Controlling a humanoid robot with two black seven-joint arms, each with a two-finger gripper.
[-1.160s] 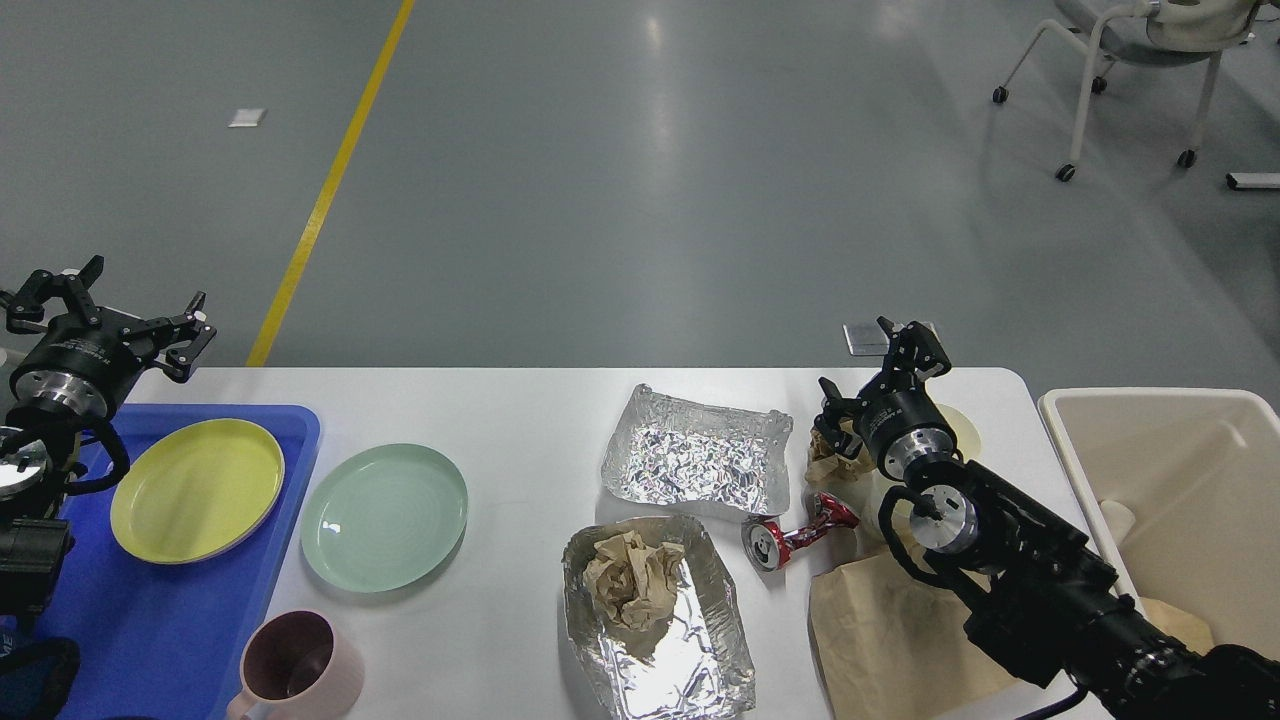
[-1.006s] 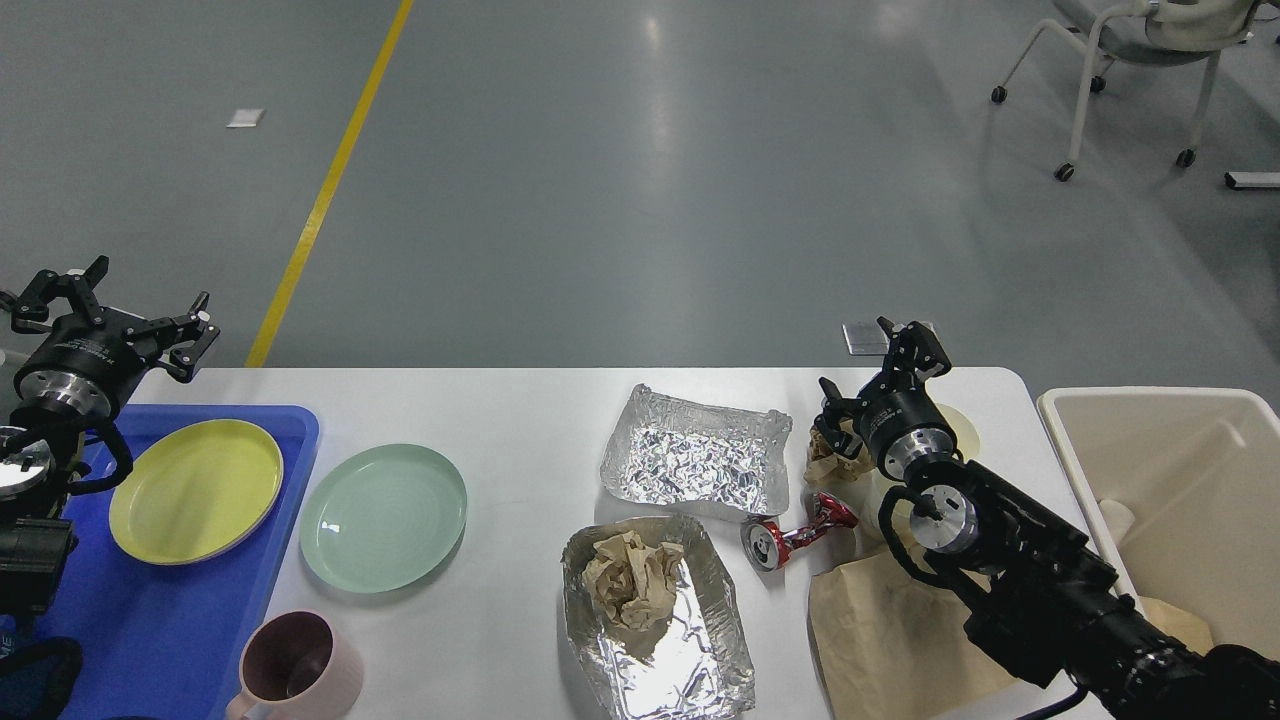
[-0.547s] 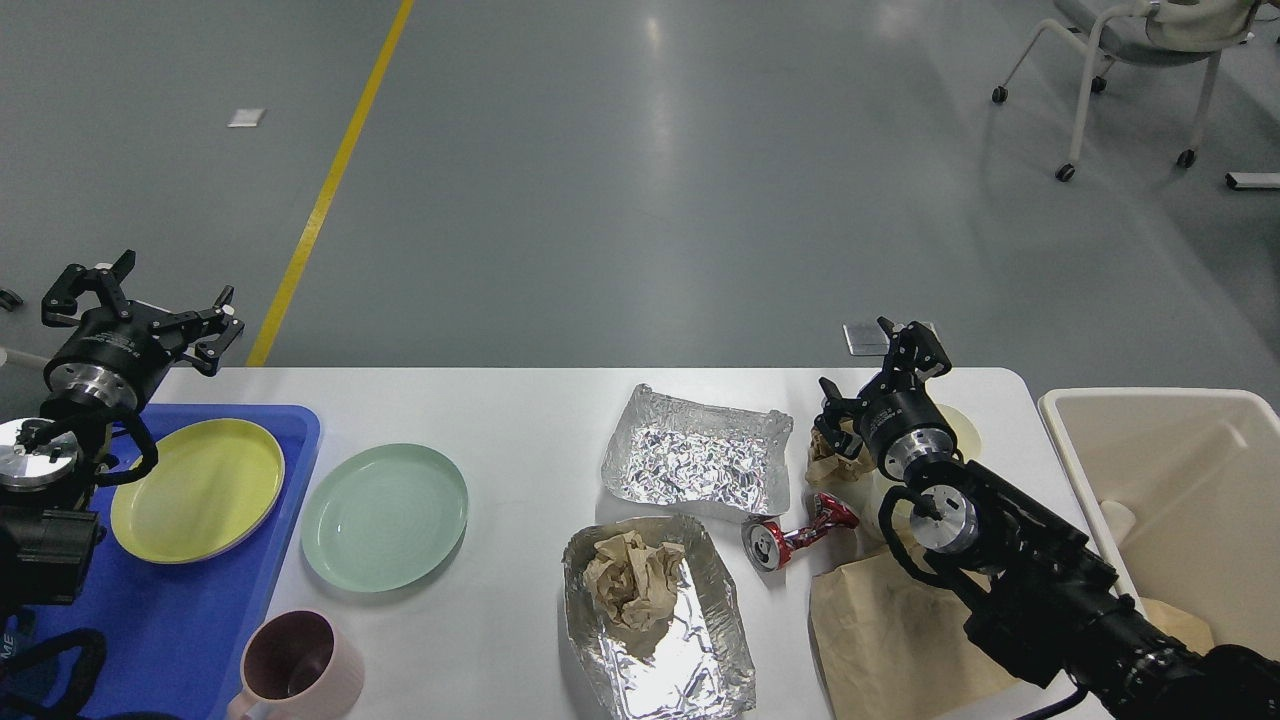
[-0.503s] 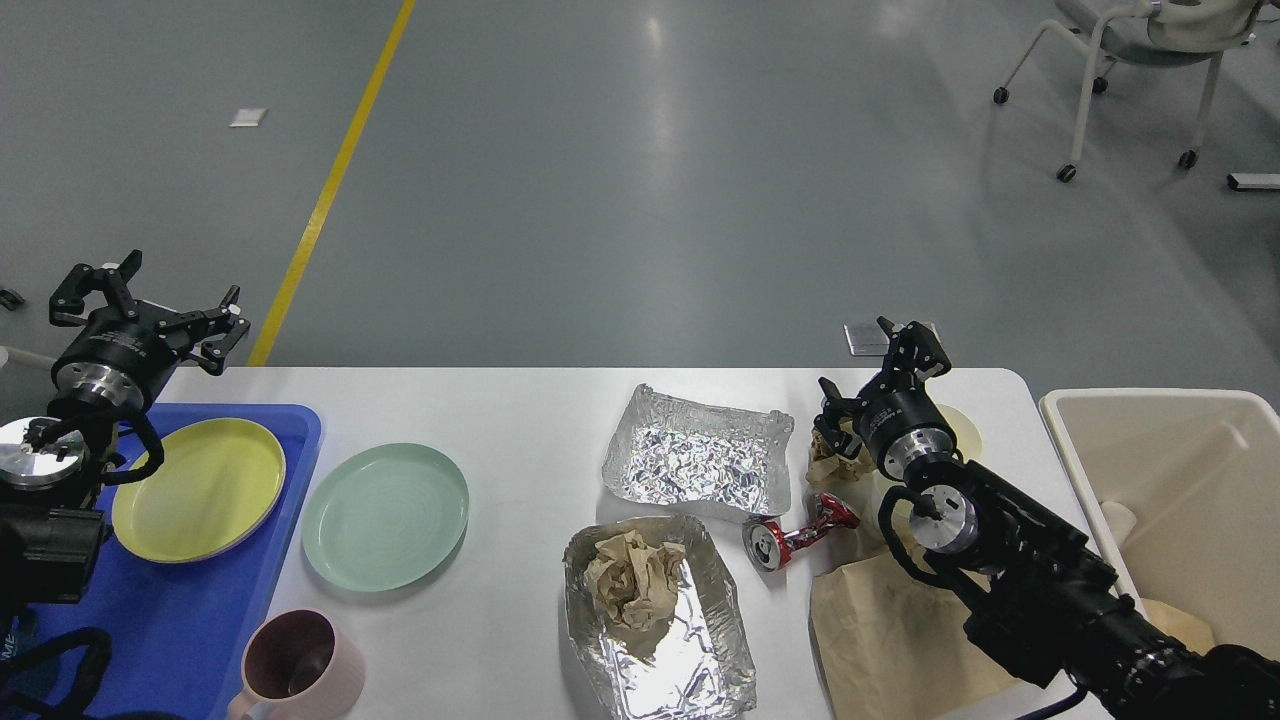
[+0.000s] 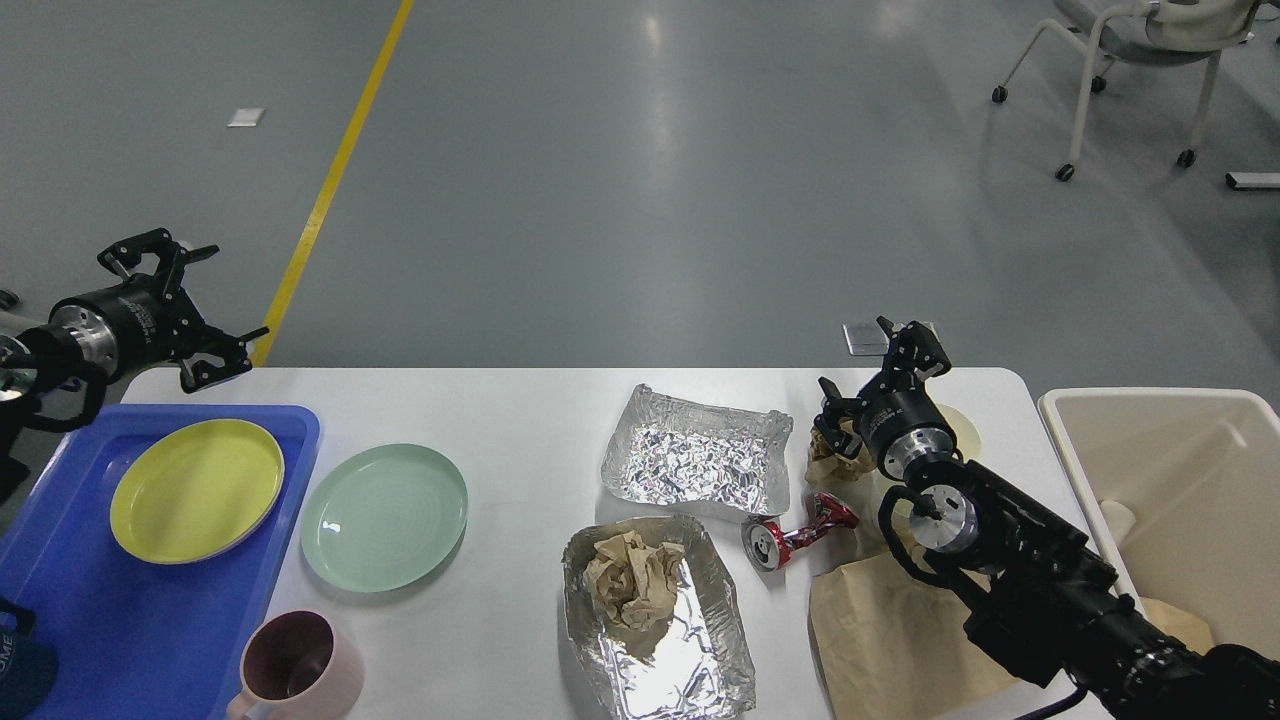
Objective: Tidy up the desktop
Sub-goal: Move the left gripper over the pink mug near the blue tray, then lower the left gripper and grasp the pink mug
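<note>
The white desktop holds a green plate, a pink mug, two foil trays, the near one holding crumpled brown paper, a crushed red can and a brown paper sheet. My left gripper is open and empty above the table's far left corner. My right gripper is open and empty, over a crumpled paper wad at the far right.
A blue tray with a yellow plate lies at the left. A beige bin stands to the right of the table. A pale disc lies behind my right wrist. A chair stands far back right.
</note>
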